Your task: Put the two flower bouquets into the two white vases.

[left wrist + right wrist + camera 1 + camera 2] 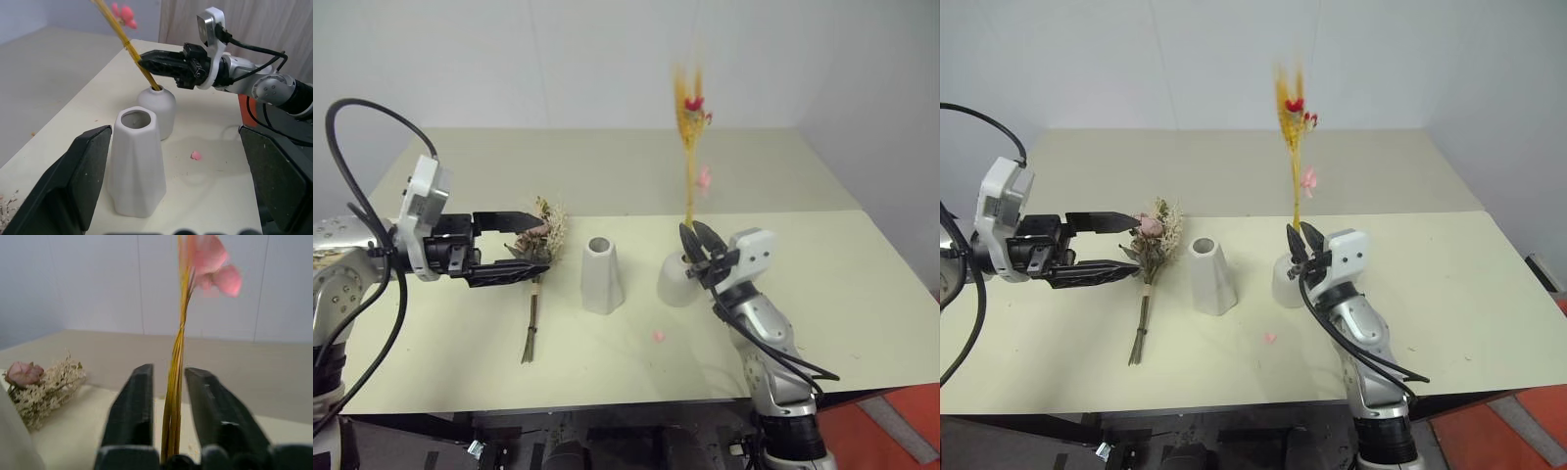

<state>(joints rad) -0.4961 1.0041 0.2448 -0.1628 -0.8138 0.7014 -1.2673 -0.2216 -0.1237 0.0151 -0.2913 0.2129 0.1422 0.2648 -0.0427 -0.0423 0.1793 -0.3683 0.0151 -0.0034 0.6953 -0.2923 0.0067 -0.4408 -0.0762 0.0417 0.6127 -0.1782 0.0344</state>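
Observation:
The thin yellow-stemmed spray point(688, 186) stands upright with its stem ends in the mouth of the short squat white vase point(674, 282). My right gripper point(695, 230) is just above that mouth. Its fingers point(142, 401) are slightly parted on either side of the stems, so it is open. The tall tapered white vase point(602, 277) stands empty to the left of the squat one. The bushy dried bunch point(1157, 235) with a pink rose lies flat on the table, left of the tall vase. My left gripper point(1136, 245) is wide open, level, with its fingertips by the bunch's head.
A small loose pink petal point(658, 336) lies on the table in front of the two vases. The cream table point(822, 294) ends close in front of me and at the right, with a seam running across its middle.

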